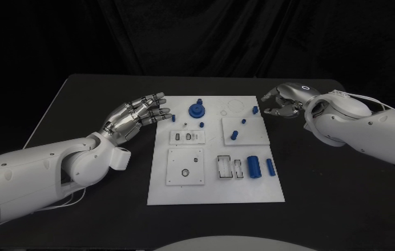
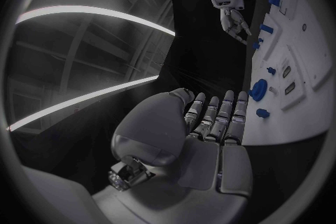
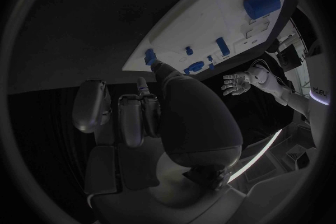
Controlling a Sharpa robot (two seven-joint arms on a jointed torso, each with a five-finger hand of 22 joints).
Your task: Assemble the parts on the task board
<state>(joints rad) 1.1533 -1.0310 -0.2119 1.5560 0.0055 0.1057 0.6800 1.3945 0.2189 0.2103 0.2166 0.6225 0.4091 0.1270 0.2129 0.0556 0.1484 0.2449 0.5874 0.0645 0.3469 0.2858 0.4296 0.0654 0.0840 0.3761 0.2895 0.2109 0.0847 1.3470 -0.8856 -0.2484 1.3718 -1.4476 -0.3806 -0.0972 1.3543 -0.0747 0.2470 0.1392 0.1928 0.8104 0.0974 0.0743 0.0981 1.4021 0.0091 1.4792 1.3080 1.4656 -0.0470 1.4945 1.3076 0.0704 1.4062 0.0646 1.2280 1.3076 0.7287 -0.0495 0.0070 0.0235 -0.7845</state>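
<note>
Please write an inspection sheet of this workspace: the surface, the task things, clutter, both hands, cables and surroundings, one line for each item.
Surface: black table, bare around the board.
Job's things: white task board in the middle of the table; blue parts lie on it, among them a large cylinder, a slimmer rod beside it and a round knobbed piece near the far edge.
Clutter: nothing seen.
Hands: left hand hovers at the board's left edge, fingers apart, holding nothing; right hand is at the board's far right corner, fingers curled; whether it holds a part cannot be told.
Cables: a thin white cable along the right arm.
Surroundings: black curtain behind the table.
</note>
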